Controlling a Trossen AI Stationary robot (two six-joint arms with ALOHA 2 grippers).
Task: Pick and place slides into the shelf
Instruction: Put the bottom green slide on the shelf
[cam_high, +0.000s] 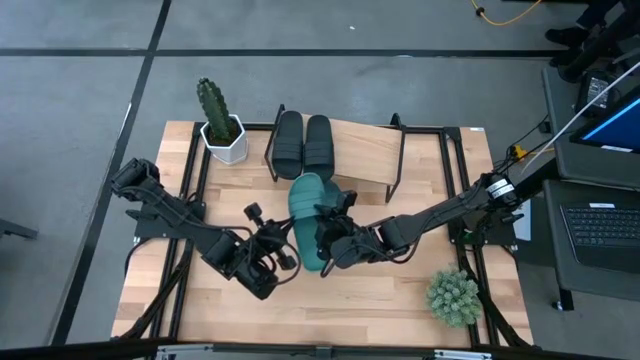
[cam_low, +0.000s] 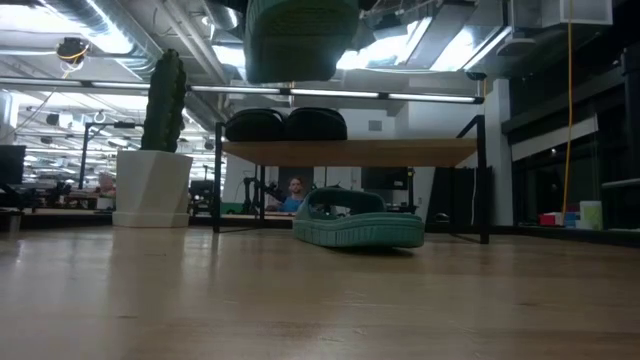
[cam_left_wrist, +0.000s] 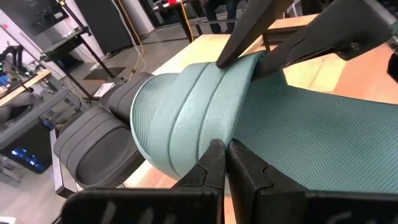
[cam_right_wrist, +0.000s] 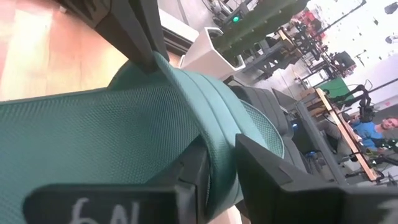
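I had one teal slide (cam_high: 308, 215) lifted clear of the desk (cam_high: 400, 300), in front of the shelf (cam_high: 365, 150) near the middle. Both arms were on it: the left end effector (cam_left_wrist: 222, 163) was clamped shut on the near edge of its strap, and the right end effector (cam_right_wrist: 217, 165) was still partly open around the strap from the opposite side — the left wrist view showed those far fingers (cam_left_wrist: 249, 31) around the other edge. The slide's long axis ran near-to-far, roughly square to the shelf's long edge; which end was the toe I couldn't tell.

Two black slides (cam_high: 303, 142) sat side by side on the shelf's left part, long axes also near-to-far. A second teal slide (cam_low: 360, 225) lay flat on the desk — under the raised one.
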